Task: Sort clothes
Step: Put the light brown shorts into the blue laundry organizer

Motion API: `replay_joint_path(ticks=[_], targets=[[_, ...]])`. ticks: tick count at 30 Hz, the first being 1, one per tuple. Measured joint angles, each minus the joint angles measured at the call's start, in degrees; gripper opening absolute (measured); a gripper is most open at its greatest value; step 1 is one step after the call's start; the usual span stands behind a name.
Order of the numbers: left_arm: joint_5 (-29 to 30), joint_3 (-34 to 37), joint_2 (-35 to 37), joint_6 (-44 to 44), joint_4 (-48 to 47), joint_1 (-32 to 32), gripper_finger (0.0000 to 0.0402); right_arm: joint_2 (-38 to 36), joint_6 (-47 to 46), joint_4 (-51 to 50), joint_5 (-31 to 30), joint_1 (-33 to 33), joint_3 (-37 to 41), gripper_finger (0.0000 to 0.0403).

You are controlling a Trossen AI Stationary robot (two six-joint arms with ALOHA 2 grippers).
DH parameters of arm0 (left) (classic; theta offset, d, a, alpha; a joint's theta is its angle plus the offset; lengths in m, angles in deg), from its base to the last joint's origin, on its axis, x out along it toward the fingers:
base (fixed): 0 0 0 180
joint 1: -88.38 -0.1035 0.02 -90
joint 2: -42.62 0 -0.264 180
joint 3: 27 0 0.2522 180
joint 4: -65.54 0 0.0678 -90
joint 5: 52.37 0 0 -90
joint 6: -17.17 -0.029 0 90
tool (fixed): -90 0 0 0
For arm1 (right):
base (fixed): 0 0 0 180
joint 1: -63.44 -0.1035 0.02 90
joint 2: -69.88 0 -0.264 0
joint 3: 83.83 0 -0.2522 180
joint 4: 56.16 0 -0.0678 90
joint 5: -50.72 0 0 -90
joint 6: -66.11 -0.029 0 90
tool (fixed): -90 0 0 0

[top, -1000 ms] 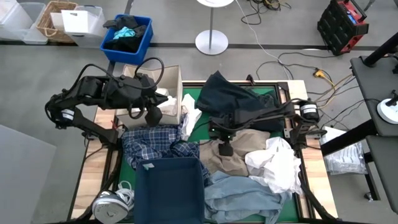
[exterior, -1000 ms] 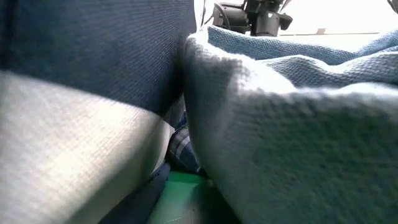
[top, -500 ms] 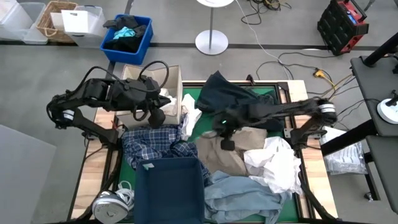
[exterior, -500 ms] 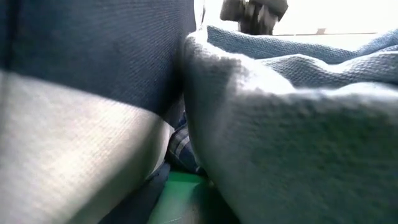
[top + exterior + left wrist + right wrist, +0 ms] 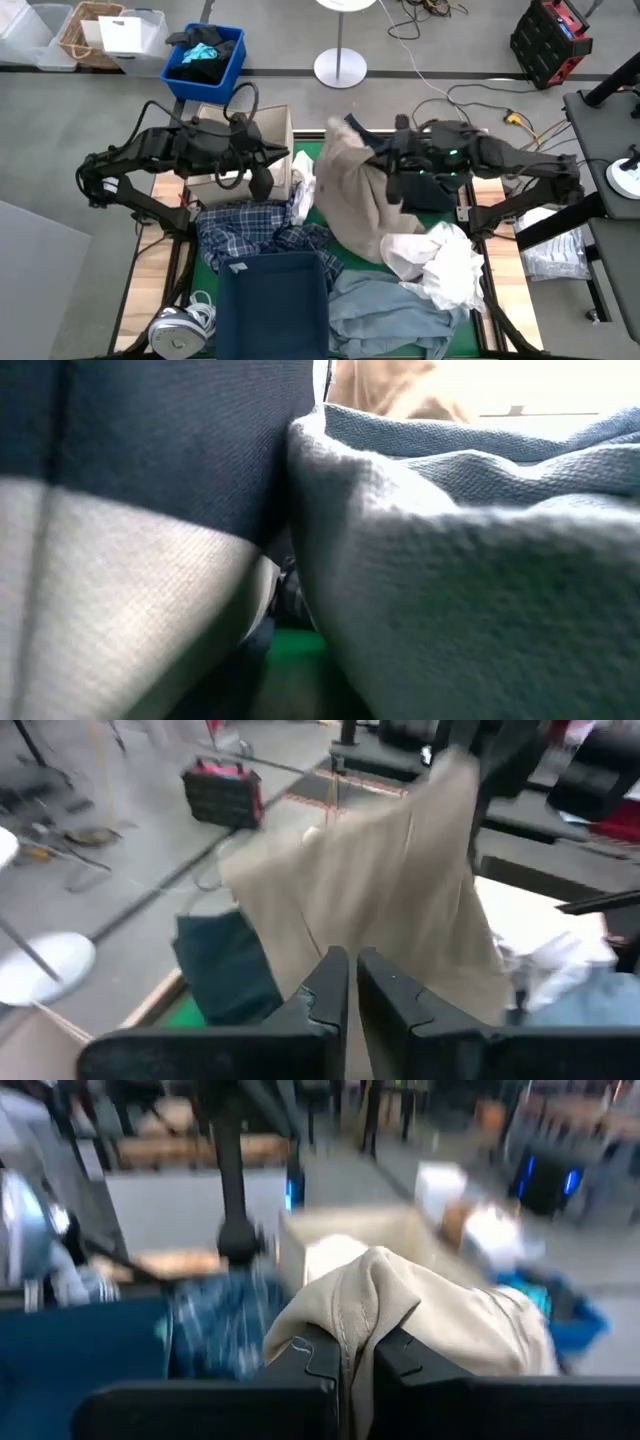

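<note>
One right pincer (image 5: 355,1350) clamps soft tan trousers (image 5: 358,195), draped, creased.

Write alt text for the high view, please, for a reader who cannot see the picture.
Seen from above, the right tool lifts the tan trousers over a table heaped with clothes: a plaid shirt, white shirts and light blue denim. The left tool, shut and empty, hangs beside a cardboard box.
</note>
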Motion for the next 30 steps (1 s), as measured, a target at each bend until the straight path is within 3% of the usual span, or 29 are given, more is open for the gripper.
replay_joint_path(ticks=[5,11,16,27,30], targets=[[-7.77,0.02,1.50,2.11,0.18,-0.99,0.0078,-0.06,4.42,2.07,1.53,-0.34,-3.92,0.0009],[-8.28,0.88,1.41,2.58,0.28,-1.44,0.0177,0.42,6.37,2.07,5.75,-0.44,-7.91,0.0009],[-8.33,8.24,1.47,2.88,2.06,-3.79,0.0233,0.46,8.16,2.02,8.53,-0.73,-10.17,0.0009],[-32.60,30.62,3.23,3.50,42.06,-6.24,0.0243,0.48,8.46,1.64,9.82,-1.18,-11.17,0.0008],[-33.92,34.97,2.93,5.18,52.66,-6.07,0.0230,0.49,8.49,1.63,9.77,-1.18,-11.10,0.0008]])
